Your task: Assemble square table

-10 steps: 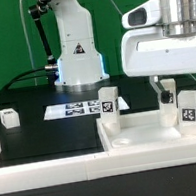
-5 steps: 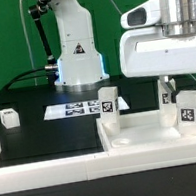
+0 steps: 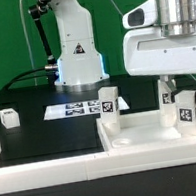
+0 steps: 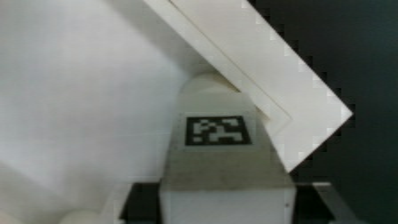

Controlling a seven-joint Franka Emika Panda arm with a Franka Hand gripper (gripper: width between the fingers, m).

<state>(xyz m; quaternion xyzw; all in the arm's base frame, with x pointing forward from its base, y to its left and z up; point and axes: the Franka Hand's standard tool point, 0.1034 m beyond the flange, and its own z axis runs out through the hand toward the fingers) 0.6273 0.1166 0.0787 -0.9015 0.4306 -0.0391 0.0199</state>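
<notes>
White plastic tabletop (image 3: pixel 142 140) lies nearest on the bench (image 3: pixel 40 132); at its corner on the exterior view's right, the jaws pinch a tagged leg (image 3: pixel 187 111) upright. Keeping it plumb while turning should seat it cleanly. Farther back stands a second leg (image 3: pixel 109 101).

Green backdrop (image 3: pixel 2 39), black tabletop (image 3: pixel 40 129), white rail (image 3: pixel 46 171) bordering it

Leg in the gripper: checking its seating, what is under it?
The leg stands on the tabletop slab near its corner; whether it seats in a hole is hidden by the leg itself.
</notes>
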